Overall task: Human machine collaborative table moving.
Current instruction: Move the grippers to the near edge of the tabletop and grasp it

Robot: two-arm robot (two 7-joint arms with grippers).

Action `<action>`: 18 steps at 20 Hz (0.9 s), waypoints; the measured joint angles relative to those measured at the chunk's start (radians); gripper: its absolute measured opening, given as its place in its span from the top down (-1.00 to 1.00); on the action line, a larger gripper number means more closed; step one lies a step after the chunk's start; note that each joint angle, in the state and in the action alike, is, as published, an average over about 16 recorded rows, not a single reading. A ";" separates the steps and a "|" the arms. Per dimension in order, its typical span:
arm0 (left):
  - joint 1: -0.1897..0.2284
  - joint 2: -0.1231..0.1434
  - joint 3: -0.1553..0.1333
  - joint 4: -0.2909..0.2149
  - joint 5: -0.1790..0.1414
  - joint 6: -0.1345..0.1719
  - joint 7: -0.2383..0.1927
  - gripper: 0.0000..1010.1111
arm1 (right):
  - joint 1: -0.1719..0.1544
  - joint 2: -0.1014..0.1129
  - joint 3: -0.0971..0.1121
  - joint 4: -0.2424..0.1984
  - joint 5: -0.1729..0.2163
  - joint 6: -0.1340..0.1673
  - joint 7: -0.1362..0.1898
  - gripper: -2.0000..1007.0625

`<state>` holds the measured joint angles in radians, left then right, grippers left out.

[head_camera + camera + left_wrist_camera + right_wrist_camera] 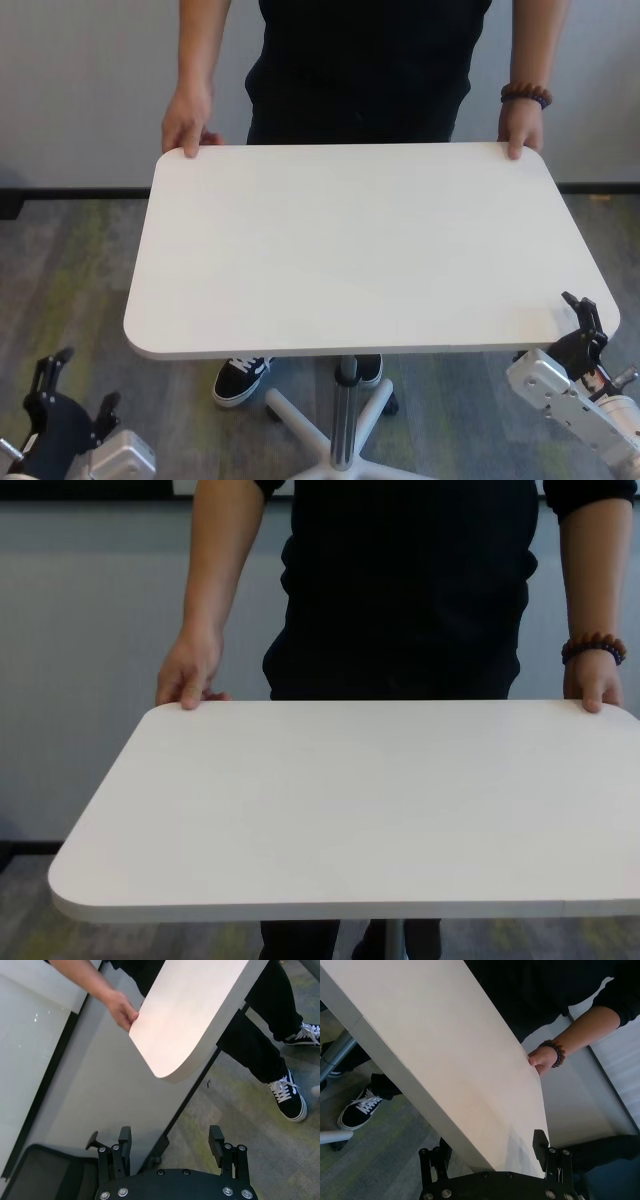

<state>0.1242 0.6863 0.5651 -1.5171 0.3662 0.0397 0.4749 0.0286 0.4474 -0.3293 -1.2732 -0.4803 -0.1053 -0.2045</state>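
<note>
Table [360, 250] centred in head view, far corners gripped by human [360, 60]. Judged stiff, smooth, top-heavy on post [345, 420]; thin near edge best taken. Left pincer [75, 392] at 7 o'clock, apart, empty. Right pincer [585, 322] at 4 o'clock, apart, astride corner.

one table [360, 250], one human [360, 70], two hands [585, 325]

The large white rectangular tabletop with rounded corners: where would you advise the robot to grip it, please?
Probably the thin near edge of the white rectangular tabletop, by its two rounded near corners, approached level from the robot's side. The person's hands already hold the far corners. The open right gripper is at its corner; the open left gripper sits lower, short of its own.
</note>
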 joint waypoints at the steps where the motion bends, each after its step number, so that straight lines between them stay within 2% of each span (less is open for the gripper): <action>1: 0.000 0.000 0.000 -0.001 0.002 0.000 0.000 -0.98 | 0.000 0.000 0.000 0.000 0.000 -0.001 -0.001 -1.00; 9: 0.004 0.003 0.002 -0.008 0.017 0.004 0.000 -0.98 | 0.000 0.001 0.000 0.000 0.000 -0.005 -0.004 -1.00; 18: 0.003 0.002 0.002 -0.006 0.012 0.005 0.000 -0.98 | -0.001 0.001 -0.001 -0.001 0.000 -0.007 -0.006 -1.00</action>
<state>0.1274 0.6882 0.5672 -1.5230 0.3785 0.0443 0.4747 0.0276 0.4489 -0.3302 -1.2737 -0.4806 -0.1121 -0.2110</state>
